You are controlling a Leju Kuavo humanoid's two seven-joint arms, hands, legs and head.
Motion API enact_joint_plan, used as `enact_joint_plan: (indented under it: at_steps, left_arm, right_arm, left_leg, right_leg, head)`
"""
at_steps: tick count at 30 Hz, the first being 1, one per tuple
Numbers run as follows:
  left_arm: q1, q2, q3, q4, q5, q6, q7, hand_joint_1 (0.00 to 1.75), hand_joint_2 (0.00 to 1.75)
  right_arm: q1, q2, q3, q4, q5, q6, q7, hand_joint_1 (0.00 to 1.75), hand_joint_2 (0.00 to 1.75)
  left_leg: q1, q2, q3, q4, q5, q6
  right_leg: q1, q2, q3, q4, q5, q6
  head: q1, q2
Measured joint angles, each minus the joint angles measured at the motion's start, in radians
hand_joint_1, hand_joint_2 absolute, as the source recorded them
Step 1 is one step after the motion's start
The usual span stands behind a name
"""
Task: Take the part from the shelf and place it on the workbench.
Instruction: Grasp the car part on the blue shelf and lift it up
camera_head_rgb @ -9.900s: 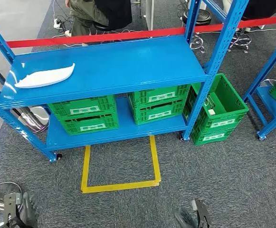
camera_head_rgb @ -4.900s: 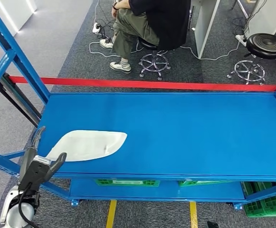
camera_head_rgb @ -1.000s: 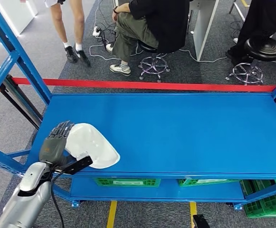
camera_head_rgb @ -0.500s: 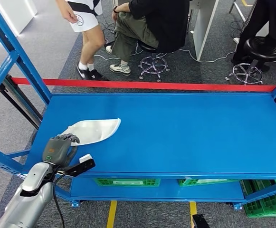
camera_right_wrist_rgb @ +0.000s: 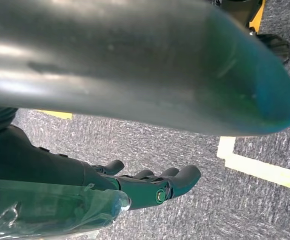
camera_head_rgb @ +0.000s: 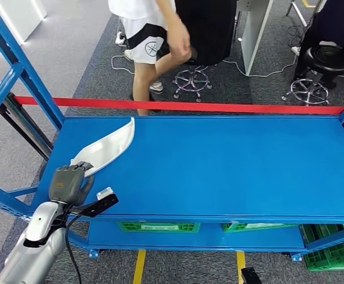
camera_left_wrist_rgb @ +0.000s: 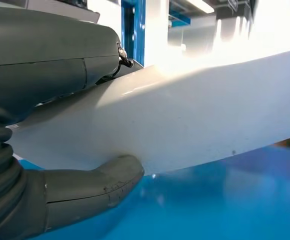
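The part (camera_head_rgb: 105,148) is a long white curved shell over the left end of the blue shelf top (camera_head_rgb: 232,165). My left hand (camera_head_rgb: 68,183) grips its near end, and the far tip is raised and points away from me. Up close in the left wrist view, the thumb (camera_left_wrist_rgb: 94,187) lies under the white part (camera_left_wrist_rgb: 196,115) and the fingers (camera_left_wrist_rgb: 49,55) lie over it, above the blue surface. My right hand (camera_right_wrist_rgb: 143,185) hangs beside my body over the grey carpet, fingers slightly apart and holding nothing.
A red tape barrier (camera_head_rgb: 205,107) runs behind the shelf. A person (camera_head_rgb: 152,41) walks past just beyond it, and another person sits on a stool (camera_head_rgb: 192,77). Blue uprights (camera_head_rgb: 13,65) stand at the shelf's left end. Green crates (camera_head_rgb: 161,226) sit on the lower level.
My left hand has lifted and tilted the part, so its far tip now stands higher and further from me than half a second ago. The walking person has moved to the right.
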State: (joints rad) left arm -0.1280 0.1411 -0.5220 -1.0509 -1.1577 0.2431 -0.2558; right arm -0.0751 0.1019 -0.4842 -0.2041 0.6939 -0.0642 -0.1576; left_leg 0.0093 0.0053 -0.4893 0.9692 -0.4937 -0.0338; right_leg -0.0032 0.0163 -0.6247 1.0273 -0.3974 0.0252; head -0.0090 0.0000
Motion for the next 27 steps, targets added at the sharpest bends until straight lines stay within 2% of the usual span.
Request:
enact_joint_plan:
  at_steps: [6, 10, 11, 19, 27]
  left_arm:
    - [0.016, 0.0, 0.0, -0.063, 0.005, -0.001, 0.003, 1.75, 1.75]
    - [0.022, 0.0, 0.0, -0.083, 0.009, 0.0, 0.003, 1.58, 1.75]
    - [0.026, 0.0, 0.0, -0.092, 0.012, 0.001, 0.001, 1.63, 1.75]
    - [0.083, -0.004, -0.003, -0.25, 0.061, 0.002, -0.008, 1.64, 1.75]
    - [0.142, -0.028, -0.031, -0.371, 0.041, 0.04, 0.003, 1.64, 1.75]
  right_arm:
    - [0.003, 0.0, -0.009, 0.0, 0.0, -0.001, -0.001, 0.0, 0.0]
    - [0.004, 0.0, -0.012, 0.0, 0.0, -0.002, -0.001, 0.0, 0.0]
    - [0.004, 0.0, -0.013, 0.0, 0.0, -0.003, -0.002, 0.0, 0.0]
    - [0.01, 0.0, -0.028, 0.0, -0.005, -0.007, -0.015, 0.0, 0.0]
    - [0.014, 0.007, -0.058, 0.0, -0.022, 0.019, -0.056, 0.0, 0.0]
  left_leg:
    - [0.0, 0.0, -0.001, 0.0, 0.0, 0.0]
    - [0.0, 0.0, -0.001, 0.0, 0.0, 0.0]
    - [0.0, 0.0, -0.001, 0.0, 0.0, 0.0]
    - [0.0, 0.0, -0.001, 0.001, -0.001, 0.001]
    - [-0.007, 0.0, -0.006, 0.009, -0.005, 0.012]
  right_leg:
    - [0.0, 0.0, 0.0, -0.001, 0.0, 0.0]
    - [0.0, 0.0, 0.0, -0.001, 0.0, 0.0]
    - [0.0, 0.0, 0.0, -0.001, 0.0, 0.0]
    - [-0.001, 0.0, 0.0, -0.001, 0.0, 0.0]
    - [-0.008, 0.001, 0.0, -0.003, 0.003, 0.009]
  head:
    - [0.0, 0.0]
    - [0.0, 0.0]
    - [0.0, 0.0]
    - [0.0, 0.0]
    - [0.0, 0.0]
